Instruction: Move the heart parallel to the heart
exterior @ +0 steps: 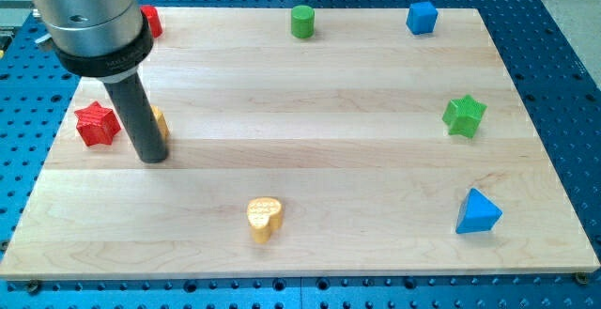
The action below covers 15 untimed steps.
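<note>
A yellow heart [265, 218] lies near the view's bottom, a little left of the middle of the wooden board [310, 149]. My tip [153, 158] rests on the board at the view's left. It stands just in front of a small yellow block [160, 122] that the rod mostly hides, so its shape cannot be made out. The tip is well up and to the left of the yellow heart. A red star [96, 124] sits just to the left of the rod.
A red block [149, 22] shows at the top left, partly behind the arm. A green cylinder [301, 21] and a blue cube [422, 17] sit along the top edge. A green star [463, 115] is at the right, a blue triangle [478, 212] at the bottom right.
</note>
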Available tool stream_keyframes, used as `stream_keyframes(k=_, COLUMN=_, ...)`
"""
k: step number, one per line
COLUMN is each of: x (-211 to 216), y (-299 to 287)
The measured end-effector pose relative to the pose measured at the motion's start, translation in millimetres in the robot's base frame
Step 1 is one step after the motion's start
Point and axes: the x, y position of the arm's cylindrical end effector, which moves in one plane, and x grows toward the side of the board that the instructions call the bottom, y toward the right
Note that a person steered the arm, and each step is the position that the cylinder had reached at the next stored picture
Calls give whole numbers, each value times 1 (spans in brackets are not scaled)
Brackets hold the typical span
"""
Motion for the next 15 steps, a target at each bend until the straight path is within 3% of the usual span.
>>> stream_keyframes(k=2, x=1, y=119)
stream_keyframes(k=3, x=58, y=184)
stream_keyframes(k=4, x=128, y=167)
stream_keyframes(k=5, x=124, y=110)
stream_keyframes(k=6, x=81, y=107)
stream_keyframes(k=8, x=119, y=169)
stream_keyframes(k=10, x=40, y=158)
stream_keyframes(k=11, x=73, y=183)
stream_keyframes(k=12, x=95, y=165)
stream_keyframes(k=14, x=37, y=93)
stream_keyframes(k=15, x=-1, y=89)
